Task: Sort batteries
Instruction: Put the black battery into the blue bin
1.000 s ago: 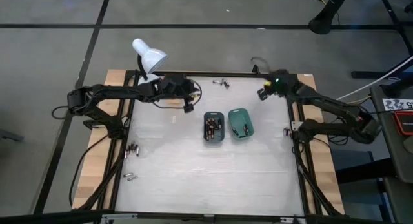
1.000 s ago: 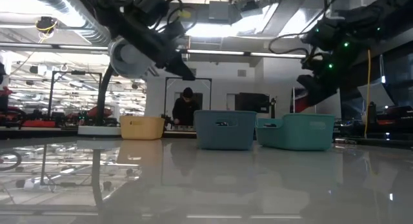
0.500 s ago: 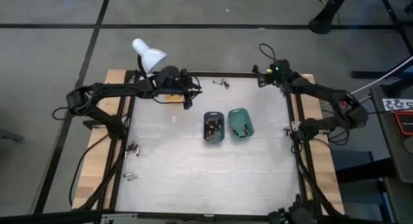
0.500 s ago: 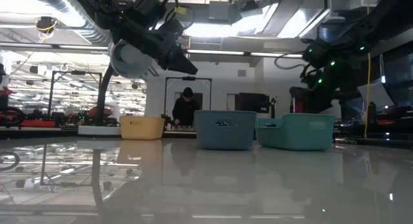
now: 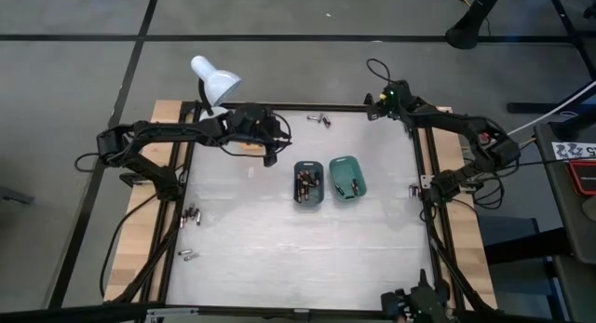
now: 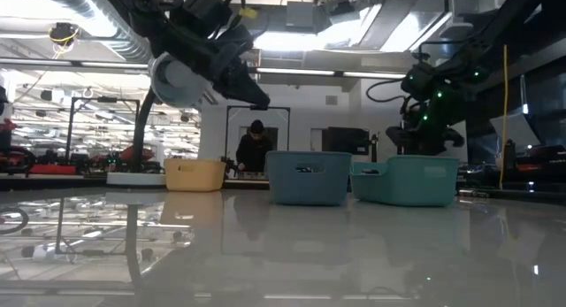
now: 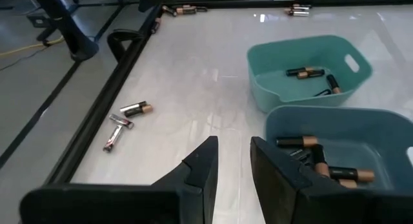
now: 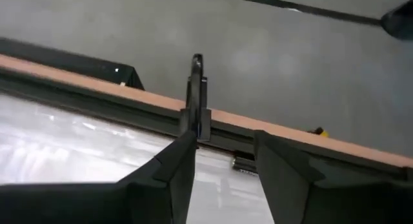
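1. Left hand [image 7: 229,161]: fingers stand slightly parted with a narrow gap, nothing between them. It hangs above the worktop [image 5: 298,258], just short of the blue-grey tray [image 7: 335,146].
2. Right hand [image 8: 219,153]: fingers apart, gap empty. It sits at the worktop's far edge rail, well apart from both trays.
3. Batteries [image 7: 326,164]: small dark cylinders with copper-coloured ends. Several lie ahead of the left hand in the blue-grey tray, a few in the teal tray [image 7: 310,72] beyond it.
4. Loose batteries [image 7: 126,121] lie flat on the worktop to one side of the left hand, close to the frame.
5. Risk: they are round and slim on a glossy surface; an off-centre pinch would likely roll one under the frame.
6. Risk: similar-looking cells invite misplacement in the wrong tray.
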Tool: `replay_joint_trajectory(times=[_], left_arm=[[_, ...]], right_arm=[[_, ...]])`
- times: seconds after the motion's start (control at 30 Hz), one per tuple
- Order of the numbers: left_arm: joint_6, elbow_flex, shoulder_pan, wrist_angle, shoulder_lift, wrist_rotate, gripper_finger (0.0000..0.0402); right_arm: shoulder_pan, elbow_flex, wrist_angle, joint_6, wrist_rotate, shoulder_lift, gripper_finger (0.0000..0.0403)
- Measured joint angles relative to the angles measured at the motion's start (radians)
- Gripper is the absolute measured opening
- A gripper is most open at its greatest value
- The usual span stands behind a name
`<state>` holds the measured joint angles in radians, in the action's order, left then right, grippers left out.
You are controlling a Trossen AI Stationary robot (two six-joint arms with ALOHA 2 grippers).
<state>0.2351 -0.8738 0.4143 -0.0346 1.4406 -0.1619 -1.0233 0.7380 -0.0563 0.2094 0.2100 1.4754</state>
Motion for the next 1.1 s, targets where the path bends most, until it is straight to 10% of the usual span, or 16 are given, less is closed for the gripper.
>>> replay_joint_trajectory(times=[0.5,1.1], left_arm=[[-0.04,0.0,-0.009,-0.007,0.0,0.001,0.0081],[0.016,0.0,-0.009,0.009,0.0,0.001,0.0081]], right_arm=[[0.0,0.0,-0.062,0.071,0.064,0.031,0.0338],[-0.089,0.094,-0.122,0.114,0.021,0.227,0.0317]])
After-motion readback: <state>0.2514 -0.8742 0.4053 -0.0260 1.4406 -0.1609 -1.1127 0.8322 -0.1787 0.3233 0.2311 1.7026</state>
